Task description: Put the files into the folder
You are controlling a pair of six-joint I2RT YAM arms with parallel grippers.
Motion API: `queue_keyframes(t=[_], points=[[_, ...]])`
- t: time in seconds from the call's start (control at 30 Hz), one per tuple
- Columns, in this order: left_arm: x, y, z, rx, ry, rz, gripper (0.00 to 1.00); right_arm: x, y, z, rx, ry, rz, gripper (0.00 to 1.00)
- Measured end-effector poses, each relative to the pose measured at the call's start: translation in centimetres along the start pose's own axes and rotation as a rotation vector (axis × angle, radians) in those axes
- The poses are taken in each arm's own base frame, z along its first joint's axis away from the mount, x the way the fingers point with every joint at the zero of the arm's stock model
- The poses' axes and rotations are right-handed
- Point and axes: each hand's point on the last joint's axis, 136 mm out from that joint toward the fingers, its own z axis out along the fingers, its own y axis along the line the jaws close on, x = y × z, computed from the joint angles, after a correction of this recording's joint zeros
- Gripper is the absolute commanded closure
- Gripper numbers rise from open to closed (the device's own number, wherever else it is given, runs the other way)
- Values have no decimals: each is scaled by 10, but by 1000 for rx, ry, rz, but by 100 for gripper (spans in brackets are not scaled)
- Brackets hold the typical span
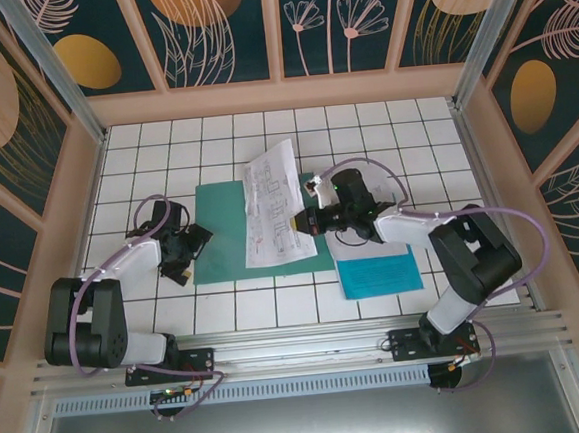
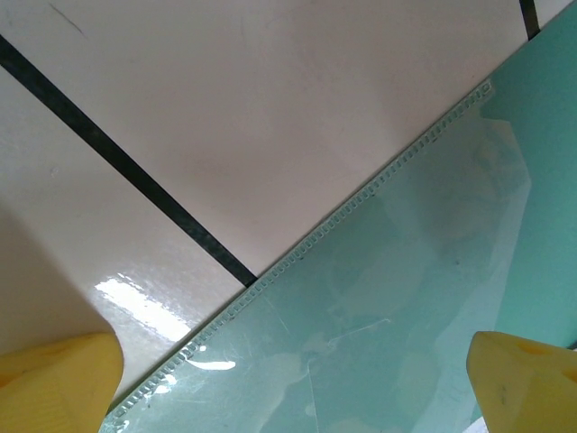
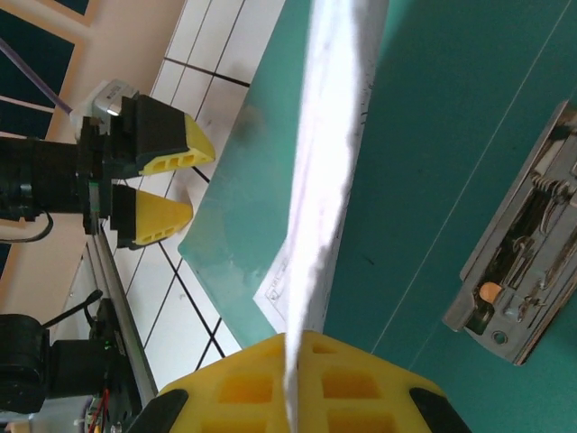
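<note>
The right gripper (image 1: 298,221) is clamped shut on the right edge of one white printed sheet (image 1: 271,203). The sheet drapes tilted across the middle and right half of the folder (image 1: 220,222), and its far corner reaches past the folder's far edge. In the right wrist view the sheet rises edge-on from between the yellow pads. One metal clip (image 3: 518,262) lies on the folder's inner face to the right of it.

The left gripper (image 3: 171,185) stands wide open and empty at the folder's left edge, one fingertip (image 2: 54,379) over tile and the other over the green cover.

The single folder lies open and flat. One cyan-blue sheet (image 1: 379,275) lies just off its near right corner. Bare table (image 1: 145,168) tiles surround the folder to its left, near and far sides.
</note>
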Motion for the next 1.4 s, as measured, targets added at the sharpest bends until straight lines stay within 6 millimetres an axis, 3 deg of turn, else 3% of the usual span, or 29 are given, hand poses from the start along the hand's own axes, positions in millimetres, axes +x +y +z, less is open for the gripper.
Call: queue_keyframes(t=[0.43,1.4], points=[[1,1,0,22,-2,4,1,9,6,28,-51,14,69,100],[2,0,0,33,7,-1,1,11,-2,76,-79,45,181,100]])
